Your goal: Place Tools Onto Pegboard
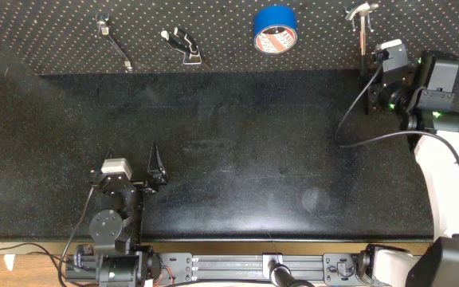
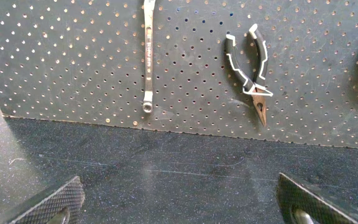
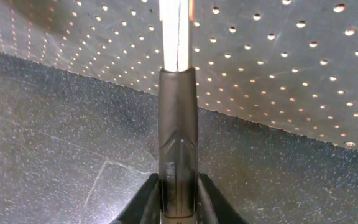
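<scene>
The hammer (image 1: 362,24) stands upright against the pegboard (image 1: 46,32) at the far right, head up. My right gripper (image 1: 371,70) is shut on the lower end of its black handle (image 3: 178,143), and the metal shaft (image 3: 175,31) rises above the grip. A wrench (image 2: 148,56), black-handled pliers (image 2: 250,68) and a blue tape roll (image 1: 275,30) hang on the board. My left gripper (image 1: 154,171) sits low near its base at the front left, open and holding nothing, with its fingers (image 2: 48,205) spread wide and facing the wrench and pliers.
The black table mat (image 1: 237,159) stretches from the pegboard's foot to the front edge. A black cable (image 1: 357,139) loops from the right arm over the mat.
</scene>
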You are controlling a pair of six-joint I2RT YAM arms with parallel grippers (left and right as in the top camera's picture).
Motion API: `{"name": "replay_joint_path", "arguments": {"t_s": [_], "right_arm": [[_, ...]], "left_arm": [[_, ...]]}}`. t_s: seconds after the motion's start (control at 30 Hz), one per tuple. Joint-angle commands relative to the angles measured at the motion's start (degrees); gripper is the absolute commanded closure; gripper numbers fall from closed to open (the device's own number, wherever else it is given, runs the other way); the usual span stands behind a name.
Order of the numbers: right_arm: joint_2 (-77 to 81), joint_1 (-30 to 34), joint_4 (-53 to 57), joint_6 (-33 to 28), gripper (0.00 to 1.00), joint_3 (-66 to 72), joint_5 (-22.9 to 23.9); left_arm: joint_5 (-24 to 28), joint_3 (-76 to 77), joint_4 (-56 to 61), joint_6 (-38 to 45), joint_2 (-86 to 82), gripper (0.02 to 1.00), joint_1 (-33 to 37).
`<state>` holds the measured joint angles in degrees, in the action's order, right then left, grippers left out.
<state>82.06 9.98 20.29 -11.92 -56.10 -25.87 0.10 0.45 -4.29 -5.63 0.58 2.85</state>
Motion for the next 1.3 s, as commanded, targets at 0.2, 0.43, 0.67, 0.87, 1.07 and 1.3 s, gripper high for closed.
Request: {"name": "replay_joint_path", "arguments": {"t_s": [0.2, 0.43, 0.67, 0.87, 1.07, 1.3], "right_arm": [[0.35, -0.31, -2.49, 0.74, 0.025, 0.98, -0.09], [-16.72, -0.44, -27.39, 0.79, 0.025, 26.84, 2.75], [-38.73, -5.68, -35.04, 2.73, 0.025, 43.74, 5.81], [-57.24, -9.81, -38.03, 12.39, 0.025, 51.60, 14.73], [-65.05, -9.86, -36.63, 14.23, 0.027, 55.87, 18.80], [-76.26, -12.59, -16.04, 14.29, 0.025, 55.87, 19.08]], "left_arm": [[0.42, -0.13, -0.44, 0.13, -0.39, 0.023, -0.24], [0.42, -0.13, -0.44, 0.13, -0.39, 0.023, -0.24], [0.42, -0.13, -0.44, 0.13, -0.39, 0.023, -0.24], [0.42, -0.13, -0.44, 0.13, -0.39, 0.023, -0.24], [0.42, -0.13, -0.44, 0.13, -0.39, 0.023, -0.24], [0.42, -0.13, -0.44, 0.13, -0.39, 0.023, -0.24]]}}
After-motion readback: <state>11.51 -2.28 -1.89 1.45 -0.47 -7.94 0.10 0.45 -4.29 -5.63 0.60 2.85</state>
